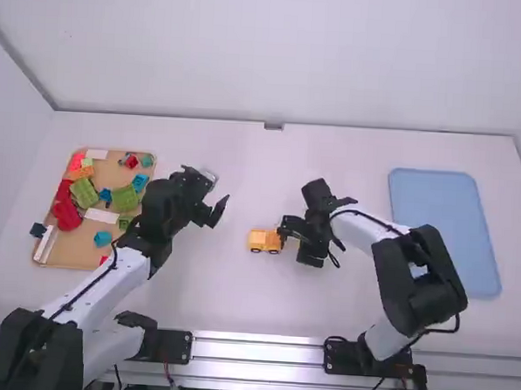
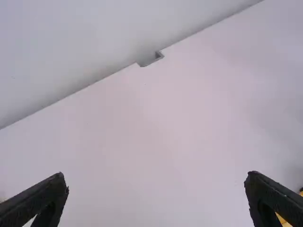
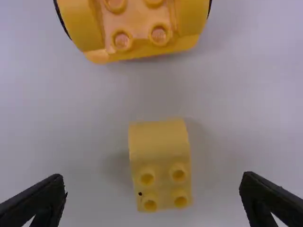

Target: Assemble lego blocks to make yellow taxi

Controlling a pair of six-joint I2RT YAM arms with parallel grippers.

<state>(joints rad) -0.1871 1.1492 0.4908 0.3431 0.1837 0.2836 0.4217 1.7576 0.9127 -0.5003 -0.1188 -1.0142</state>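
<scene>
So the right gripper [image 1: 295, 243] is released, fingers spread wide, with a small yellow block [image 3: 161, 165] sitting on the table between them. It's apart from both fingers. Left gripper [image 1: 218, 195] is released too, also spread really wide, hanging over bare white table [image 1: 186, 287] on the left side, a bit farther off than the car.

That little block is smooth, shiny-looking plastic, paler than the car. One half is a plain rounded curve, the other has four round studs in a square, with a tiny dark speck by one of them. The yellow car [image 1: 265, 241] is just left of the block, near the middle of the table, in a deeper orange-yellow. It's upright on dark wheels, with chunky rounded sides and a lower studded deck at the end facing the block. There's a gap between the two.

Over on the left is a flat tan tray [image 1: 69, 253] with rounded corners, loaded with mixed pieces: fat round red ones [image 1: 67, 213], studded green ones [image 1: 125, 197], an orange block [image 1: 82, 172] and some blue bits [image 1: 103, 238]. A dark block [image 1: 38, 231] is by its left edge. Far right has a smooth light-blue tray [image 1: 451, 222], rounded corners as well.
</scene>
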